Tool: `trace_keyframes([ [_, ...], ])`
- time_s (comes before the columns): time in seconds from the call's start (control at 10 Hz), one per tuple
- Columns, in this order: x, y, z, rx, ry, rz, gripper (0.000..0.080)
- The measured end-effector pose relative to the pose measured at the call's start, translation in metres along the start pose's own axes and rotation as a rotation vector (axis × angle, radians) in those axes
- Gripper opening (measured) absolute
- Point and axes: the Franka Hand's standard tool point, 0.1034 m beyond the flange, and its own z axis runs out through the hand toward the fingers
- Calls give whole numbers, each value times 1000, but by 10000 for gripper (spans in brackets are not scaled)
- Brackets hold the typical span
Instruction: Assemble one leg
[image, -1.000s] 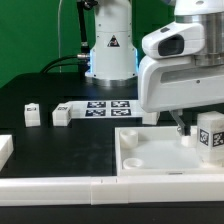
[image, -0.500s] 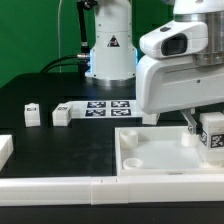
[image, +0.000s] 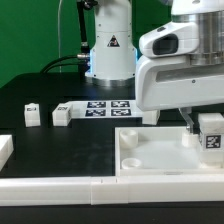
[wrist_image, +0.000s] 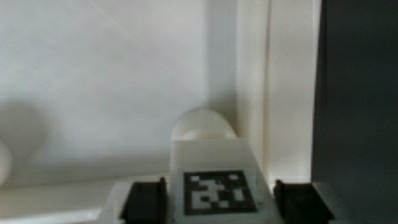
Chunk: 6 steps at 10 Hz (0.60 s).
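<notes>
My gripper (image: 203, 126) is shut on a leg (image: 212, 133), a small white post with a black-and-white tag, and holds it upright over the corner of the large white panel (image: 150, 158) on the exterior view's right. In the wrist view the leg (wrist_image: 210, 175) sits between my two dark fingers (wrist_image: 148, 200), tag facing the camera, and its rounded far end points at the panel's corner (wrist_image: 107, 80) beside the raised rim (wrist_image: 270, 90). Whether the leg touches the panel is hidden.
Two more small white legs (image: 32, 115) (image: 62, 115) stand on the black table at the exterior view's left. The marker board (image: 108, 106) lies in front of the robot base. Long white border strips (image: 60, 186) run along the front edge, with a white block (image: 5, 148) at the far left.
My gripper and the held leg have barely moved over the panel corner. Nothing else moved.
</notes>
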Motion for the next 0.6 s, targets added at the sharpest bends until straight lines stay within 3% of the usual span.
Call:
trace_keyframes([
  [0.6, -5, -15, 3, 5, -2, 826, 290],
])
